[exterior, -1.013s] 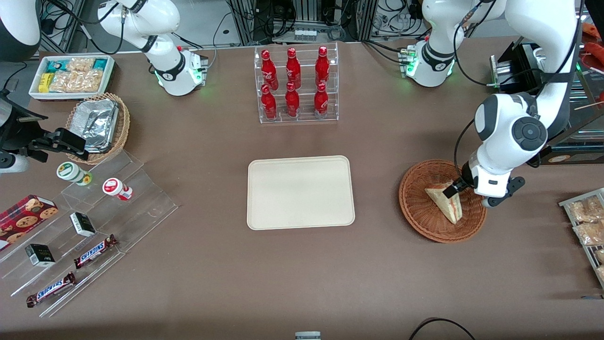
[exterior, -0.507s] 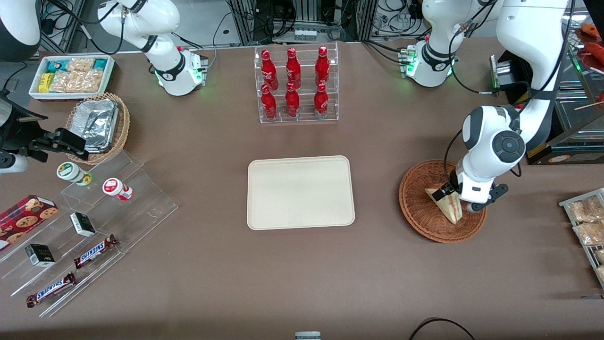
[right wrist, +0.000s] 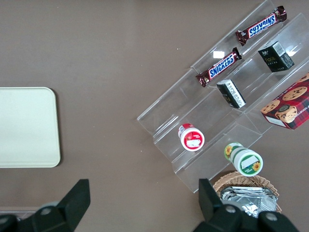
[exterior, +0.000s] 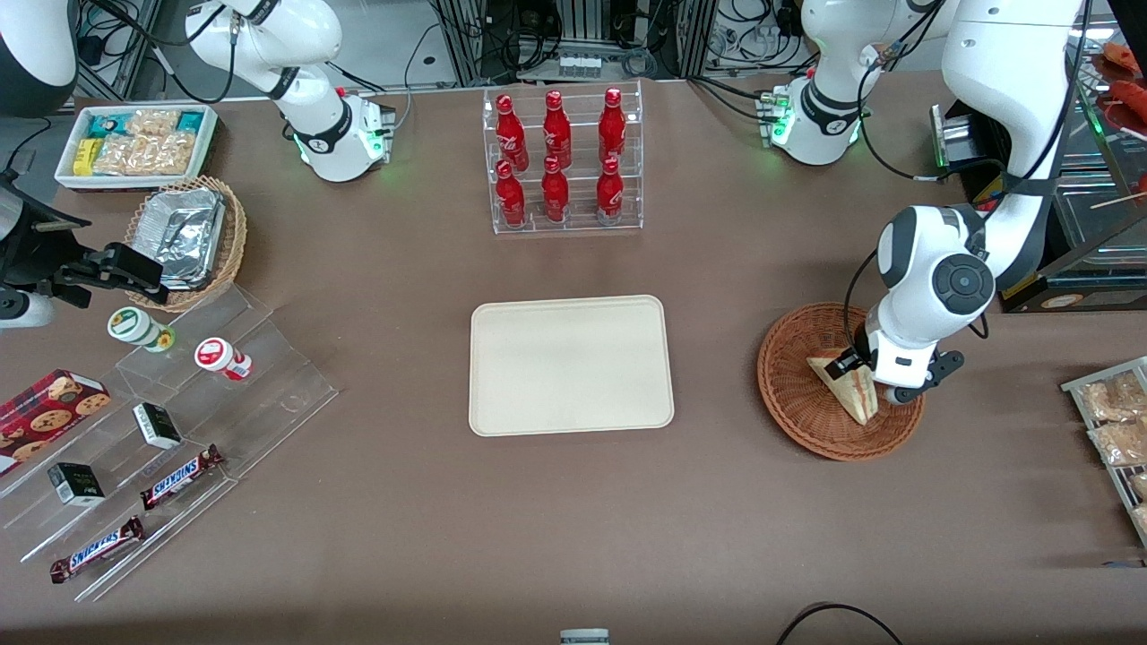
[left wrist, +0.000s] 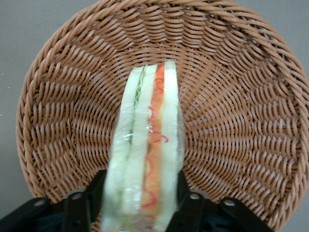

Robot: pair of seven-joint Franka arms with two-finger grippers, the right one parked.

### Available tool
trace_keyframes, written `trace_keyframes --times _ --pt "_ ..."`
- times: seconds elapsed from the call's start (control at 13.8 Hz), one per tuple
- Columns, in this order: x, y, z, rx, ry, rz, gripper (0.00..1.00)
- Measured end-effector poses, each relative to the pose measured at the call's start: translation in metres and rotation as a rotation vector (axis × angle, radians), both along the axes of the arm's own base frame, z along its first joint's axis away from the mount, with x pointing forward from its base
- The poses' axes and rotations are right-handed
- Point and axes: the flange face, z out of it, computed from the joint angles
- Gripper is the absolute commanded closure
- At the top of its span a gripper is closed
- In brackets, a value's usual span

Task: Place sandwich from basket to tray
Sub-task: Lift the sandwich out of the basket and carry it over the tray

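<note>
I am at the grasping step: my hand [left wrist: 140, 205] is down inside the basket [exterior: 793, 408], its two fingers [left wrist: 94, 193] set either side of the sandwich [left wrist: 145, 159], one against each bread face. From the wrist view the fingers look pressed to the wrap, so I judge them closed on the wedge, though whether the squeeze is firm enough to carry it I cannot tell. The sandwich stands on edge in the basket, filling layers showing between the white slices, its narrow end reaching away from my hand toward the basket's wall; in the front view it lies in the half of the basket nearer my arm, with the hand above it and covering its wide end. It does not look lifted, so I take it to be resting on the wicker. The tray [exterior: 502, 412] sits bare on the tabletop [exterior: 573, 537], well apart from the basket toward the parked arm's end. The next move calls for a straight lift high enough for the wedge to clear the basket rim, then a level carry sideways to the tray and a gentle lowering. The soft bread and slippery wrap could let it slide or twist, so I judge a slow lift wise.
</note>
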Motion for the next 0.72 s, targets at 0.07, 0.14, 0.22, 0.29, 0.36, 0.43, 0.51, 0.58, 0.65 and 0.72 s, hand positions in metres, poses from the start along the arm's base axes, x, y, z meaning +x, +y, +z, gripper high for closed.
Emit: trace_keyframes --times 0.07,0.14,0.22,0.29,0.36,0.43,0.51,0.58,0.65,0.72 --pt "0.0 0.001 0.0 0.0 0.0 0.001 1.0" --pt "0.0 0.001 0.0 0.0 0.0 0.001 1.0" --pt "0.0 0.001 0.0 0.0 -0.001 0.001 1.0" --pt "0.001 0.001 0.002 0.0 -0.001 0.001 1.0" --pt "0.004 0.0 0.006 0.002 0.003 0.002 1.0" --pt "0.008 -0.001 0.014 0.005 0.015 0.001 1.0" --pt "0.014 -0.002 0.027 0.011 0.036 0.0 1.0" --pt "0.021 -0.004 0.043 0.017 0.061 -0.001 1.0" --pt "0.027 -0.006 0.062 0.023 0.079 -0.001 1.0" --pt "0.033 -0.009 0.079 0.025 0.084 -0.004 1.0"
